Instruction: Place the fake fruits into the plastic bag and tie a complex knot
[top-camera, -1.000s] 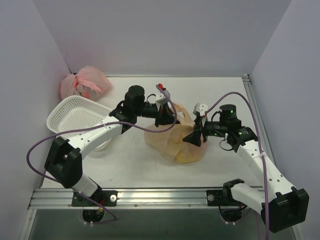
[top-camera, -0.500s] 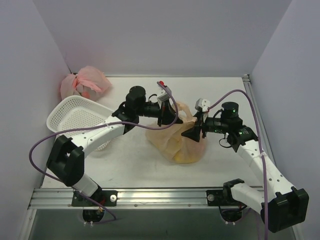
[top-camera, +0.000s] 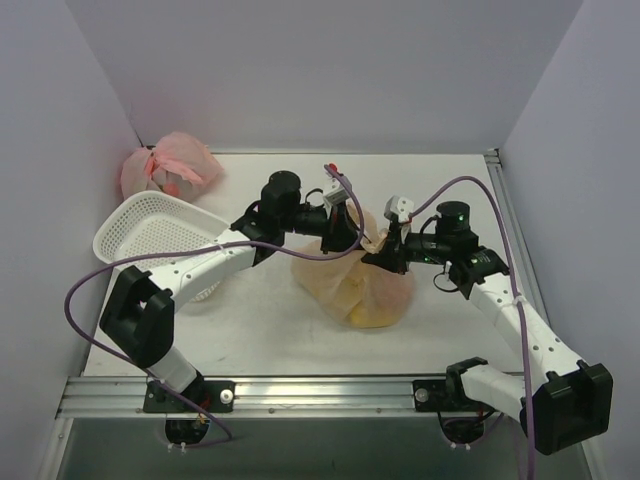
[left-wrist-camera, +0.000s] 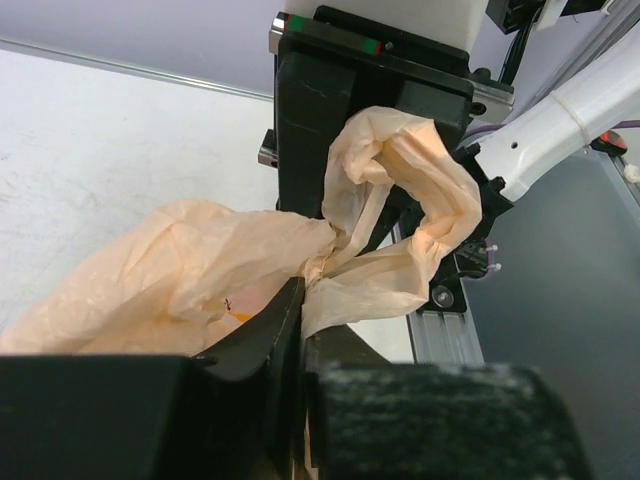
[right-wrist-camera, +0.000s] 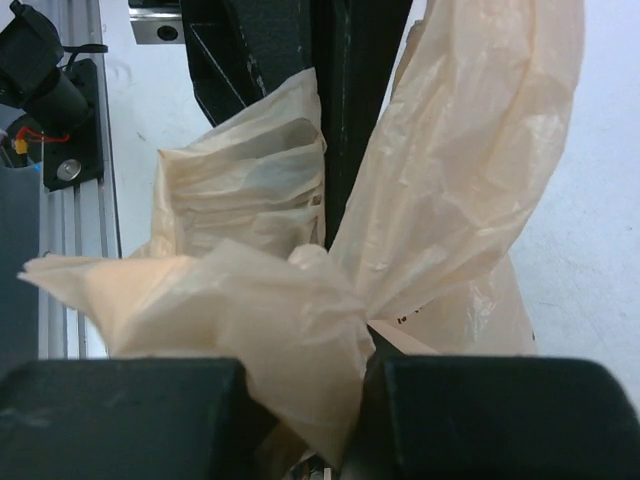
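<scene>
The plastic bag (top-camera: 372, 290), thin pale orange with small print, sits mid-table with its top gathered upward. My left gripper (top-camera: 345, 232) comes in from the left and is shut on a twisted strip of the bag's film (left-wrist-camera: 400, 270); in its own view the jaws (left-wrist-camera: 302, 310) pinch that film. From the right, my right gripper (top-camera: 380, 252) is shut on a bunched handle of the bag (right-wrist-camera: 260, 310). The two grippers almost touch above the bag. The fake fruits are inside; a yellow patch (top-camera: 362, 316) and a pinkish-red patch show through the film.
A white mesh basket (top-camera: 150, 235) stands at the left, under the left arm. A plain pink tied bag (top-camera: 170, 165) lies in the back left corner. An aluminium rail (top-camera: 310, 392) runs along the near edge, and walls close in on three sides.
Both grippers have moved inward and now meet over the bag. The right gripper, open a moment ago, has shut on the bunched handle. The bag top is drawn tighter.
</scene>
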